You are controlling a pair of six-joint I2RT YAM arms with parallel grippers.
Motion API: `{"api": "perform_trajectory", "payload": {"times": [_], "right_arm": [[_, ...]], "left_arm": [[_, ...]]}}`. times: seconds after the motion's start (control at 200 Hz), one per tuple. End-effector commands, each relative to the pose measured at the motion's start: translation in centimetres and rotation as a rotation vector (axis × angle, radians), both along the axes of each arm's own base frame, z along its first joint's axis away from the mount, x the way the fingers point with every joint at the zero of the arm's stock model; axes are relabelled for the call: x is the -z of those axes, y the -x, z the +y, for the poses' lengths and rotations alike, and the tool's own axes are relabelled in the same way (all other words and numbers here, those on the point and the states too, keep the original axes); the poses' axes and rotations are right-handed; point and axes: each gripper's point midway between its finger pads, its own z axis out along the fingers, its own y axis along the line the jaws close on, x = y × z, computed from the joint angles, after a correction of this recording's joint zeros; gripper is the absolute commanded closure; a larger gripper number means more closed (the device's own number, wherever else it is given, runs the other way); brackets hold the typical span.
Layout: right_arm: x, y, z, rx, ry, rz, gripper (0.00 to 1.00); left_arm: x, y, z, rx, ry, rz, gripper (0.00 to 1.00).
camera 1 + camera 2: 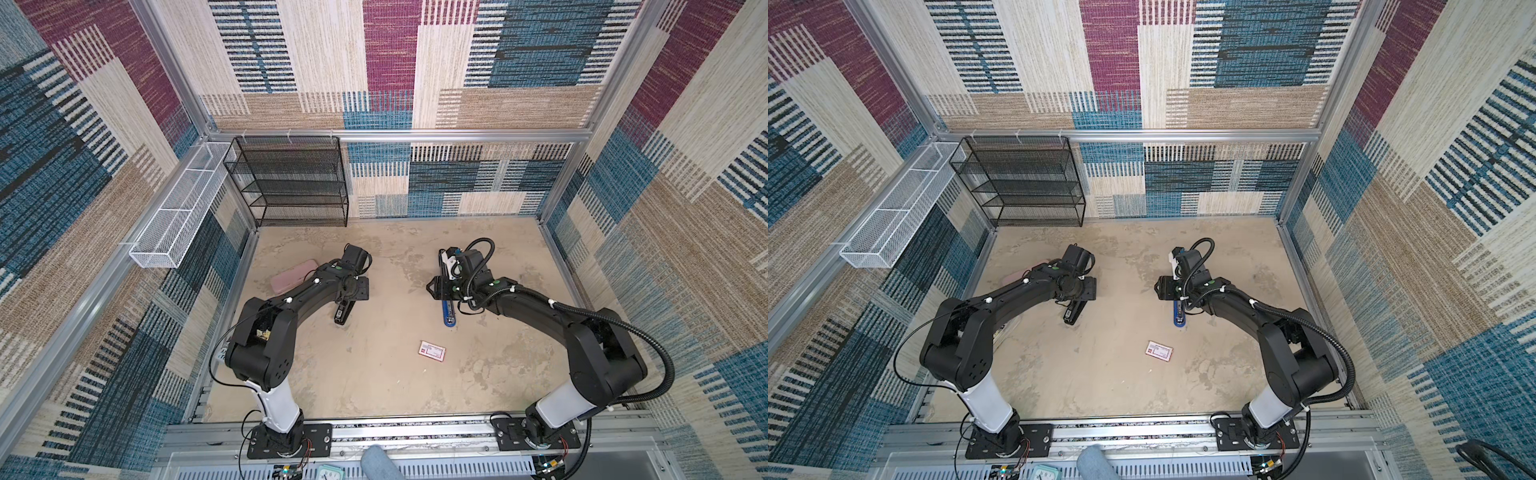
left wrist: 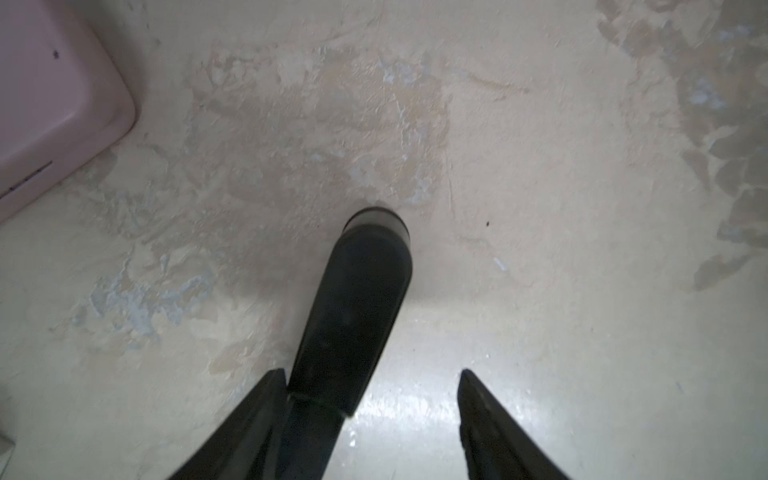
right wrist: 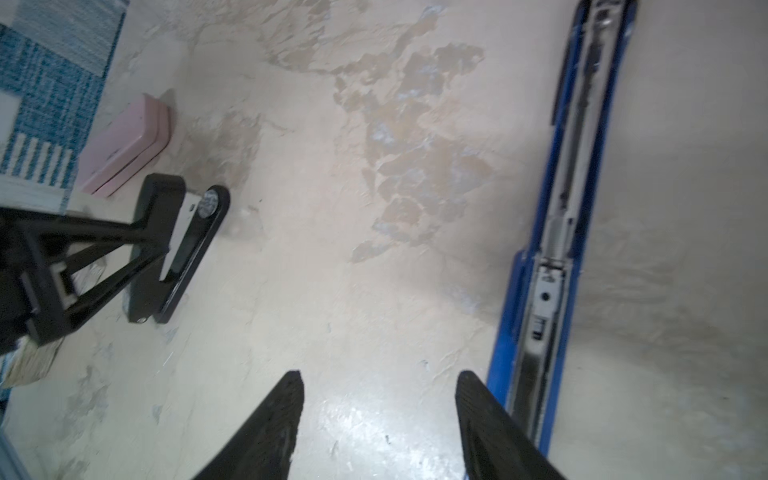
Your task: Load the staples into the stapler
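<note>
Staples box (image 1: 432, 352) lies flat near-centre on the mottled beige table (image 1: 374, 386), apart from both arms. Blue stapler (image 3: 552, 249) lies opened flat right of centre, magazine up. Right gripper (image 3: 380, 372): jaws apart, empty, stapler just beside one finger. Left gripper (image 2: 372, 372): wide, astride black stapler (image 2: 353, 307), gap on one side, not clamped. Pink case (image 1: 293, 276) far left. Patterned fabric walls; black mesh shelf (image 1: 291, 183) at far wall.

Two staplers: black stapler (image 1: 343, 311) left of centre, blue stapler (image 1: 448, 312) right of centre. One staple box (image 1: 432, 351), lower centre. One pink case (image 1: 291, 276), one black rack (image 1: 291, 183), one white basket (image 1: 174, 216), upper left.
</note>
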Motion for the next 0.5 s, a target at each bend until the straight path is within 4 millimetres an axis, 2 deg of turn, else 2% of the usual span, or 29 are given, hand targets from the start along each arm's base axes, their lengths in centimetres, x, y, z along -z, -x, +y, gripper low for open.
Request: {"api": "perform_trajectory", "payload": {"times": [0.0, 0.175, 0.346, 0.491], "right_arm": [[-1.2, 0.6, 2.4, -0.067, -0.095, -0.033, 0.38], [-0.1, 1.4, 3.8, -0.097, -0.125, -0.003, 0.39], [0.7, 1.6, 4.1, -0.096, -0.15, 0.017, 0.4], [1.7, 1.9, 4.5, -0.098, -0.175, 0.046, 0.41]], "left_arm": [[0.5, -0.5, 0.3, 0.058, -0.059, 0.031, 0.36], [1.3, -1.0, -1.0, 0.097, -0.022, 0.069, 0.47], [2.4, -0.4, -2.7, 0.124, 0.062, 0.124, 0.62], [2.4, 0.0, -3.3, 0.134, 0.089, 0.135, 0.64]]}}
